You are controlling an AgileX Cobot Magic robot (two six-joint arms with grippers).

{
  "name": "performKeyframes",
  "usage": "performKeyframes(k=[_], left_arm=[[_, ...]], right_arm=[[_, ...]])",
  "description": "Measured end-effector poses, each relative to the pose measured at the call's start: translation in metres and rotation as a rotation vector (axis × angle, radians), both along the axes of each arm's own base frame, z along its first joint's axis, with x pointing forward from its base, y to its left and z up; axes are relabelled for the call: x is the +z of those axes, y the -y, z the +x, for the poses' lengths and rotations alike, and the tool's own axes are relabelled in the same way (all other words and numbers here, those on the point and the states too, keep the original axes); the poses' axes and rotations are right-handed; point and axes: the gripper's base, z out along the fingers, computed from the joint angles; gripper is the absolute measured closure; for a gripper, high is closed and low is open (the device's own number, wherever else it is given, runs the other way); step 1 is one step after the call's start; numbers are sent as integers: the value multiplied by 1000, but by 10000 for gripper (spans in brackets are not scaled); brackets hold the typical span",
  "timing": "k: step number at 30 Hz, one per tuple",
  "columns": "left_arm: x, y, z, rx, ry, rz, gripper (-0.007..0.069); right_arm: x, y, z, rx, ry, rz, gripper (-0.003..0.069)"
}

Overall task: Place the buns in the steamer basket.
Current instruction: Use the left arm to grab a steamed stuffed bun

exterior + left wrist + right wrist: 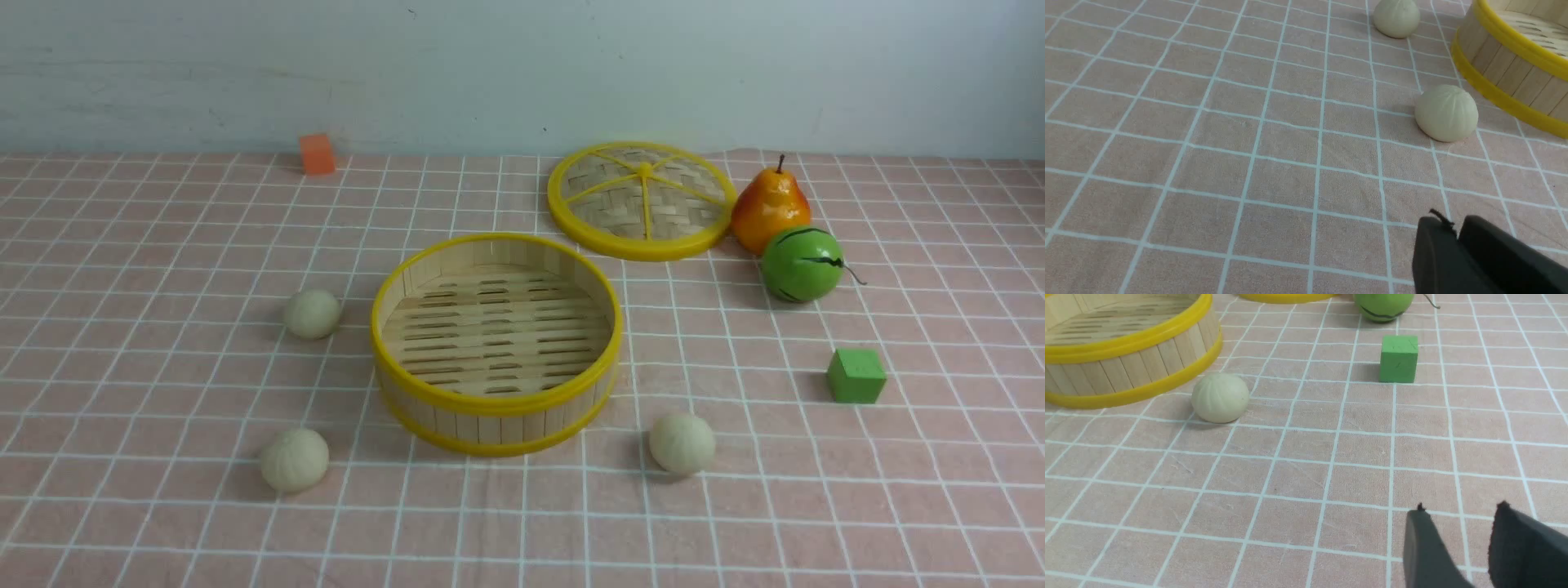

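Awaiting load: steamer basket [496, 404] stands upright and uncovered mid-way across the checked tablecloth [122, 367]. Its slatted floor is bare and no bun is inside, so the task is judged not yet begun.
Lid: woven lid [637, 247] lies flat behind the basket to the right, apart from it, which leaves the mouth free for loading from above.
Left-side buns: back-left bun [311, 314] sits near the basket's left wall. Front-left bun [295, 460] lies nearer the robot. Both fall to the left arm's side.
Right-side bun: right bun [682, 443] rests near the front-right wall, not touching it, and is judged the right arm's pick.
Left gripper [1455, 228]: fingers pressed together with nothing held, short of the front-left bun. They need to part before a grasp.
Right gripper [1459, 514]: fingers spread with nothing between them, short of the right bun. It is judged ready to approach.
Bystanders: pear [769, 208], melon ball [802, 264], green cube [856, 376] and orange block [317, 153] stand clear of the buns.
Risk: a round bun may roll if nudged off-centre, and each must be lifted over the basket's rim.
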Motion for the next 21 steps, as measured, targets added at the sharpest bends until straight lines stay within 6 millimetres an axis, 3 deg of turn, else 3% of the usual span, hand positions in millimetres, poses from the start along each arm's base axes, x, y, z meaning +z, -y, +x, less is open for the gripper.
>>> performKeyframes(k=[21], left_arm=[[0,0,0,0,0,0,526]], right_arm=[[0,0,0,0,0,0,419]])
